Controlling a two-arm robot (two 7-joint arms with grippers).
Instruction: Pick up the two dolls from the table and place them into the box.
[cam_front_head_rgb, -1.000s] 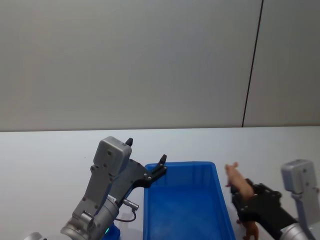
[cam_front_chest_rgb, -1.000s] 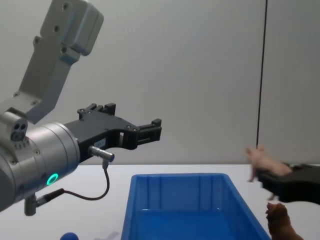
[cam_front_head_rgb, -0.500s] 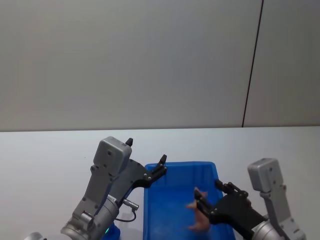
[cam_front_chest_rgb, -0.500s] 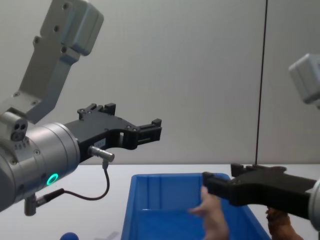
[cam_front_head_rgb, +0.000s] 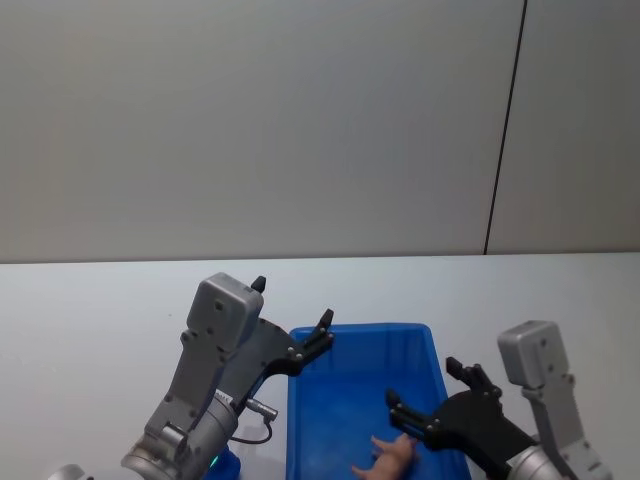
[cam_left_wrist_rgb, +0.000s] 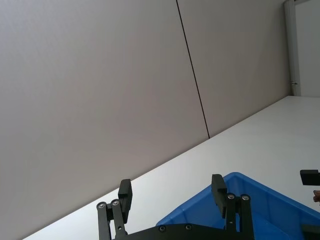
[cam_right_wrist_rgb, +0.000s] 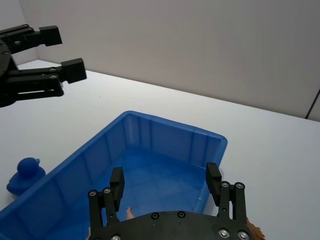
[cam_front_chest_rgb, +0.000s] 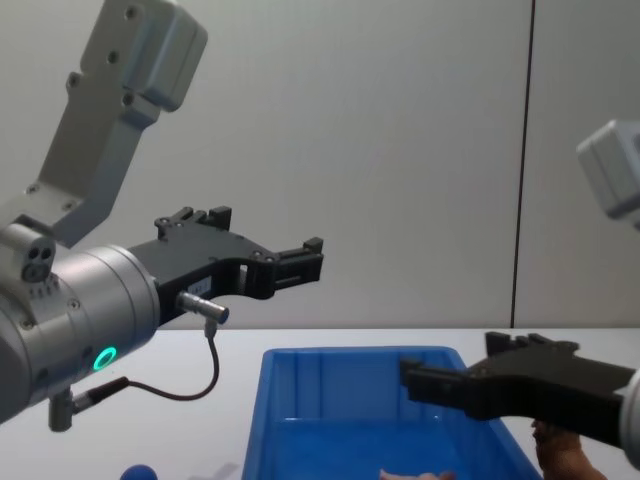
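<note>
We find the pale pink doll lying on its side on the floor of the blue box, toward the box's near right part. In the chest view the pink doll shows low inside the box, clear of anything above it.

Over it hangs the right claw, its fingers spread wide and holding nothing. From the chest view the right claw reaches in across the right wall, above the rim's height. In the right wrist view the same claw frames the box, and a sliver of the pink doll shows on the blue floor.

The brown doll is outside the box, just beside its right wall on the white tabletop, mostly hidden under the right arm. We see a shaggy brown bit of it in the right wrist view.

The box stands toward the near side of the tabletop, well apart from its far edge.

The left claw hovers by the far left corner of the box, spread wide and empty. The chest view puts the left claw well above the rim. Its own camera shows the left claw with the box beyond.

A small blue duck-shaped toy sits on the tabletop just beside the left wall of the box.
</note>
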